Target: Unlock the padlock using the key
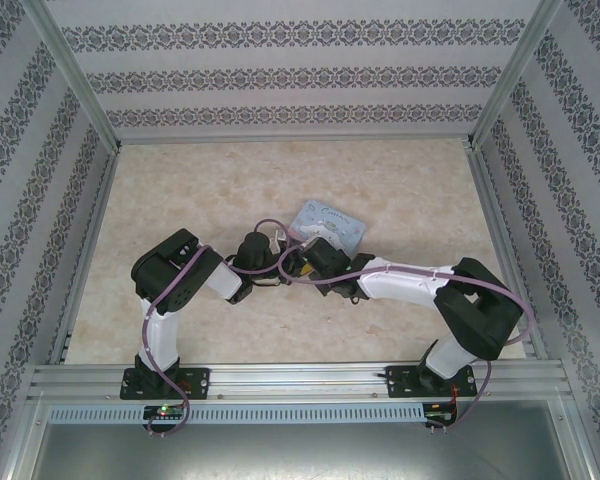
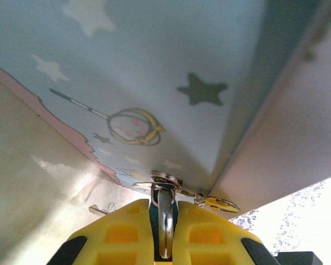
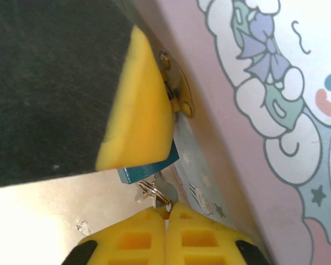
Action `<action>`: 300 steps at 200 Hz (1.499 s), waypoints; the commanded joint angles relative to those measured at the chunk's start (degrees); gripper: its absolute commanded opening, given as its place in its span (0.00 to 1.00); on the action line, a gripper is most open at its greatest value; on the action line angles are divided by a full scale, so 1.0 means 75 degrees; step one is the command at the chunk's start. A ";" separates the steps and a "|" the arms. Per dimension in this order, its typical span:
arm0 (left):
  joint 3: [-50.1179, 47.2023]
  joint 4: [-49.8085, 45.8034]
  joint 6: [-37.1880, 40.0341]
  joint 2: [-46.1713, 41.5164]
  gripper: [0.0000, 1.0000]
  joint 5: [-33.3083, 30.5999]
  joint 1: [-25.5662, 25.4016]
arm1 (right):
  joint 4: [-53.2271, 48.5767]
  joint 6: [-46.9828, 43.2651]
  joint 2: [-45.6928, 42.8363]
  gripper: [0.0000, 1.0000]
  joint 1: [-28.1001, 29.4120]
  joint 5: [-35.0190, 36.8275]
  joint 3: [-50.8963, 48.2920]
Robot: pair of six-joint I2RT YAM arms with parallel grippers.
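Padlock (image 3: 146, 172) at the hasp (image 3: 177, 91) on the side of the tin box (image 3: 254, 176), middle of the counter (image 1: 210, 180), clamped in closed left jaws. Key (image 3: 161, 199) just beneath, pinched by closed right jaws. Best seated fully and straight before turning, lock held steady.

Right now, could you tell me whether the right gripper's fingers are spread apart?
No, the right gripper is shut, pinching the key.

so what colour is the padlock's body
Dark teal-blue; the padlock shows best in the right wrist view.
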 commanded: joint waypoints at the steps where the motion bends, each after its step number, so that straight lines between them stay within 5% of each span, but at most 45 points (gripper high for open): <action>1: 0.0049 0.0579 0.0129 -0.0367 0.00 0.0507 -0.0043 | 0.0173 0.0200 -0.0209 0.00 -0.0201 -0.0809 0.0114; 57: 0.0077 0.0549 0.0099 -0.0383 0.00 0.0460 -0.0035 | 0.0638 0.0806 -0.1362 0.00 -0.1225 -0.3325 -0.0464; 72: 0.0118 0.0471 0.0075 -0.0407 0.00 0.0471 -0.0039 | 0.0700 0.0960 -0.1754 0.21 -0.1470 -0.3579 -0.0651; 101: 0.0192 0.0253 0.0093 -0.0511 0.00 0.0495 -0.0039 | 0.0609 0.1120 -0.2469 0.29 -0.1770 -0.3801 -0.0918; 222: 0.0438 -0.0402 0.0189 -0.0777 0.00 0.0624 -0.0041 | -0.0337 -0.0063 -0.1418 0.32 -0.0633 -0.1652 -0.0331; 300: 0.0394 -0.0455 0.0255 -0.0813 0.00 0.0647 -0.0041 | -0.0251 -0.0187 -0.0575 0.28 -0.0581 -0.1279 0.0259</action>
